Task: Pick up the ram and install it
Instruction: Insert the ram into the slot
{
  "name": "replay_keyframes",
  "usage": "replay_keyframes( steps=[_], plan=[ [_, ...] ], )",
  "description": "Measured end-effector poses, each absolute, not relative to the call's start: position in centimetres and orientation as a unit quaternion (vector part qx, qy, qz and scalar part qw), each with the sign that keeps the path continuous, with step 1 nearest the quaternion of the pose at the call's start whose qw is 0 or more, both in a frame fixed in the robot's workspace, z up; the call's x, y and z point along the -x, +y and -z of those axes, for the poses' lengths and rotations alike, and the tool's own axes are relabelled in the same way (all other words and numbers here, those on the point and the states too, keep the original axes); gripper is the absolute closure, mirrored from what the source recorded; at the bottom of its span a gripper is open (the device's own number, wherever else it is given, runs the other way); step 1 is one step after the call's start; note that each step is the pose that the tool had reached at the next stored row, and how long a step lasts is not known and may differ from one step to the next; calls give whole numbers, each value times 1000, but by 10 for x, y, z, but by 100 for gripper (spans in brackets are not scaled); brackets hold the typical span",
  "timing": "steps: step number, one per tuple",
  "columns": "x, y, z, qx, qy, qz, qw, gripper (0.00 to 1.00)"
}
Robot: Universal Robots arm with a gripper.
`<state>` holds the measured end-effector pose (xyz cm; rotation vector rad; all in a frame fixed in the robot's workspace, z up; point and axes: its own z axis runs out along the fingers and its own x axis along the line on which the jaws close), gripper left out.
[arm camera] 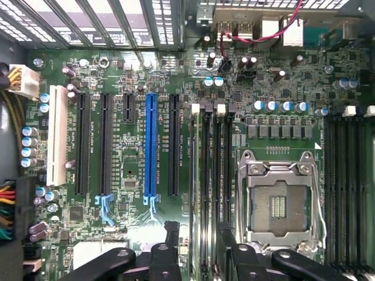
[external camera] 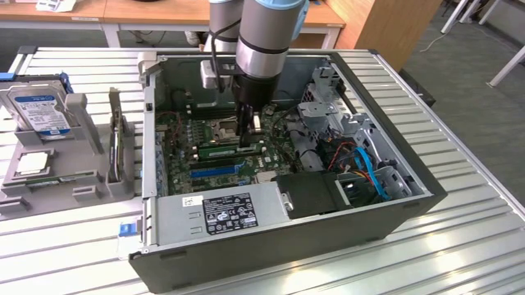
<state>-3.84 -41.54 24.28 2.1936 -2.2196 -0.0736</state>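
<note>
On the slatted worktop [external camera: 459, 246], across the centre of the exterior view, you see the open computer case [external camera: 271, 258] with its green motherboard [external camera: 184, 132] facing up. At the far left of the frame, a grey holder [external camera: 88, 192] carries a hard drive [external camera: 37, 110]. From the upper centre, the arm [external camera: 262, 37] reaches down into the case. Its pincer [external camera: 250, 140] hangs just above the board, close beside the processor socket [external camera: 223, 128]. Its fingers [arm camera: 171, 240] stand wide apart and grip nothing. Directly below the pincer, just left of centre, the ram [external camera: 228, 149] sits upright in a memory slot.
</note>
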Motion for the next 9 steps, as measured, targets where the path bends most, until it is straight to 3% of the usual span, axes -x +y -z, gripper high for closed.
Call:
replay_keyframes(
  steps=[9],
  plan=[
    [38,-415,-260,-703,-711,24,10,62]
  ],
)
